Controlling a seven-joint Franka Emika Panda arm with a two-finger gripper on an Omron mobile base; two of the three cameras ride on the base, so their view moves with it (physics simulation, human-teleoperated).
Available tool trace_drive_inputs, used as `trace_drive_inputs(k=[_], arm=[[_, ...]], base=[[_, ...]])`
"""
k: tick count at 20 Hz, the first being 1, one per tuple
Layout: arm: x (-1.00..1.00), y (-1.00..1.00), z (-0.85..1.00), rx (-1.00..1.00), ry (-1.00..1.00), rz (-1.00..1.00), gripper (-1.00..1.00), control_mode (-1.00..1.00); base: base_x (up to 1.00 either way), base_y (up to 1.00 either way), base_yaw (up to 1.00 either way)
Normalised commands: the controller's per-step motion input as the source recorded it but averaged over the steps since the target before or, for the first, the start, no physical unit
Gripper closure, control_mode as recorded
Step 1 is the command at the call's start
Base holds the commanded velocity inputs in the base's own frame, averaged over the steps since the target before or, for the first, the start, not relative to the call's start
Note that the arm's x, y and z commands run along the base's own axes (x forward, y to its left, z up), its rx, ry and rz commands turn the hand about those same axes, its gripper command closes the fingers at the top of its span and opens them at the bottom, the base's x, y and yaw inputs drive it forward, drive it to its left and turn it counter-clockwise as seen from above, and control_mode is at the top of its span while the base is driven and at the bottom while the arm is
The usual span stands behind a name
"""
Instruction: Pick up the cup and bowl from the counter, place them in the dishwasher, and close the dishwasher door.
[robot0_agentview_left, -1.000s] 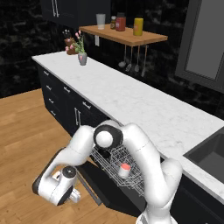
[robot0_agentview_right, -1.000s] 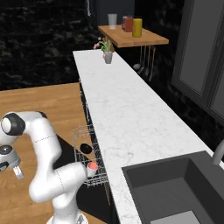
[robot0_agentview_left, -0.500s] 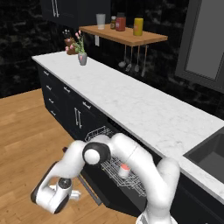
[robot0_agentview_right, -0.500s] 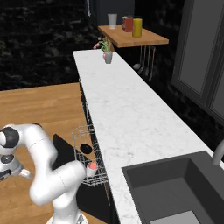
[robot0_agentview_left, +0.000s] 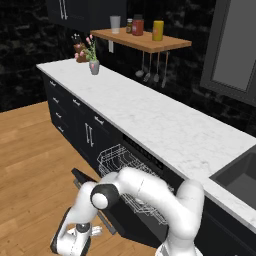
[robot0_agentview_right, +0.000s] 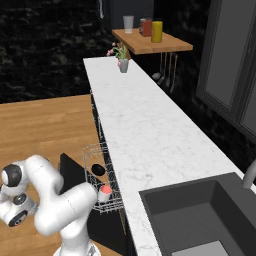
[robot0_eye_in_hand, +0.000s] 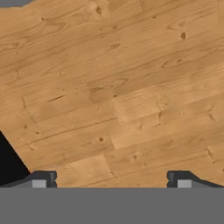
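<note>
Both base cameras are looking down over the counter (robot0_agentview_left: 165, 125) toward twelve o'clock; the hand camera is facing the wooden floor (robot0_eye_in_hand: 122, 87) closely.

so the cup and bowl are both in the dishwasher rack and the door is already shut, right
Not quite. The cup and bowl are in the rack, but the dishwasher door is open, folded down toward the floor, as the right base view shows.

We see a glossy white arm (robot0_agentview_left: 150, 192) built of rounded, tube-like links that bulge at the elbows. Each joint ends in a pale grey disc cap (robot0_agentview_left: 101, 197) ringed in black. The hand (robot0_agentview_right: 15, 212) is white with a dark round face, and its two finger tips (robot0_eye_in_hand: 40, 179) are small, dark grey blocks with lighter pads.
</note>
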Motion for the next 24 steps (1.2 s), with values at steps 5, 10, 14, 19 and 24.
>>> trace_drive_inputs(k=[5,10,14,19,24], arm=[[0.73,0.51,-0.02,-0.49,-0.07,0.22,-1.0,-1.0],[0.7,0.49,0.0,-0.47,-0.1,0.2,-1.0,-1.0],[0.55,0.31,0.02,-0.53,-0.23,0.16,-1.0,-1.0],[0.54,0.02,0.36,-0.59,-0.34,0.06,-1.0,-1.0],[0.65,0.0,0.48,-0.62,-0.35,0.0,-1.0,-1.0]], base=[[0.0,0.0,0.0],[0.0,0.0,0.0],[0.0,0.0,0.0],[0.0,0.0,0.0],[0.0,0.0,0.0]])
